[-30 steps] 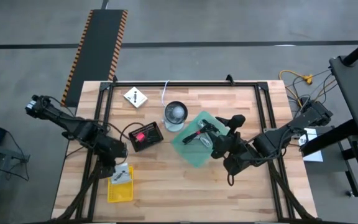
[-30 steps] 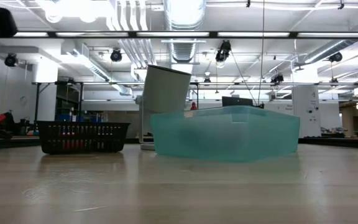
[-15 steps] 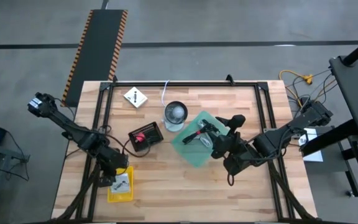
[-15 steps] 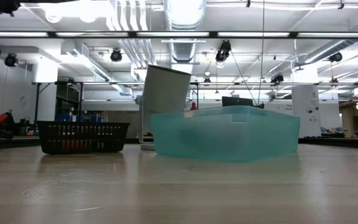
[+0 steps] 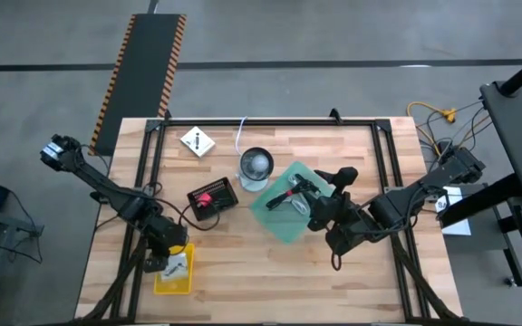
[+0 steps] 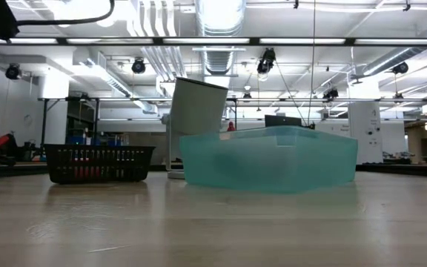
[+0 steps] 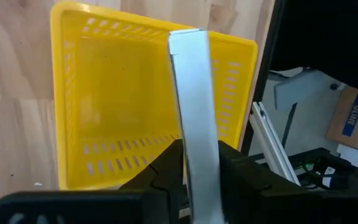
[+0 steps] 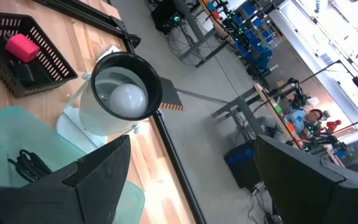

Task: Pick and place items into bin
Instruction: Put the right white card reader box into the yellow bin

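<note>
White packet (image 7: 194,118) stood pinched in the left gripper (image 7: 197,163) over the yellow bin (image 7: 92,112). Releasing squarely above the bin's middle looked wisest. Right gripper (image 8: 191,168) waited, fingers spread, beside the teal bin (image 5: 284,213).

- Left arm (image 5: 107,186): dark, slender jointed links; blocky black housing at the shoulder end, left of frame in the high view.
- Right arm (image 5: 406,199): same dark finish, bulkier black housings at centre-right.
- Left gripper (image 7: 197,180): matte black fingers, angular profile.
- Right gripper (image 8: 185,180): broad, flat black fingers (image 8: 98,171), plain faces without visible markings.
</note>
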### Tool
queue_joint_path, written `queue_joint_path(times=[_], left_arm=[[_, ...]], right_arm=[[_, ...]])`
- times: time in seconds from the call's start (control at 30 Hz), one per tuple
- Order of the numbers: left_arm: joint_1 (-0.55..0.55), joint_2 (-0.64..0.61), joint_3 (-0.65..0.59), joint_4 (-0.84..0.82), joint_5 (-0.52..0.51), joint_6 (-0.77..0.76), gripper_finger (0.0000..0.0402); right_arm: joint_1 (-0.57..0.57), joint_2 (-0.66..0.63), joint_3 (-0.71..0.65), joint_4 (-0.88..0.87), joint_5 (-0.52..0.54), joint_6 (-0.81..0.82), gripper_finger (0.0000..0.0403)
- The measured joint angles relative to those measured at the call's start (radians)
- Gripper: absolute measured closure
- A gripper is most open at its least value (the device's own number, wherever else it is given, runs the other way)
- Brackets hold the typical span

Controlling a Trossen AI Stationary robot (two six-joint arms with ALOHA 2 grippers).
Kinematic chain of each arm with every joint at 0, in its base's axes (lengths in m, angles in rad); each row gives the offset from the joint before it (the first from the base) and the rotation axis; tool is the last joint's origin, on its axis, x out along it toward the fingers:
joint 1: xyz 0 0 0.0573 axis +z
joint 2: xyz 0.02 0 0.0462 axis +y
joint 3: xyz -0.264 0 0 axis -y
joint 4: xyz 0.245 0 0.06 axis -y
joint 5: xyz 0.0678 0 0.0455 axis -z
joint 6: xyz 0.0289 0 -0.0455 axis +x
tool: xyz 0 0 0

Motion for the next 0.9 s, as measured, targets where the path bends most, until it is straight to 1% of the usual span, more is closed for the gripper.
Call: queue_joint_path(times=[0.17,0.33,0.43,0.53,0.63,0.7,0.9], left_arm=[[0.000,-0.006,0.000,0.049,0.001,0.001,0.0302],[0.003,-0.021,0.018,0.046,0.030,-0.007,0.0281],[0.004,-0.035,0.023,0.040,0.023,-0.009,0.0277],[0.005,-0.051,0.023,0.032,0.029,-0.049,0.0276],[0.006,-0.068,0.029,-0.015,0.034,-0.078,0.0276],[0.005,-0.081,0.031,-0.028,0.015,-0.079,0.0276],[0.008,-0.105,0.031,-0.029,-0.091,-0.070,0.0276]], right_arm=[[0.000,0.000,0.000,0.000,0.000,-0.003,0.0078],[0.000,0.000,0.000,0.000,0.000,-0.008,0.0078],[0.000,0.000,0.000,0.000,0.000,-0.011,0.0078],[0.000,0.000,0.000,0.001,0.000,-0.011,0.0079],[0.000,0.000,0.000,0.001,0.000,-0.011,0.0078],[0.000,0.000,0.000,0.000,0.000,-0.011,0.0078],[0.000,0.000,0.000,0.000,0.000,-0.011,0.0078]])
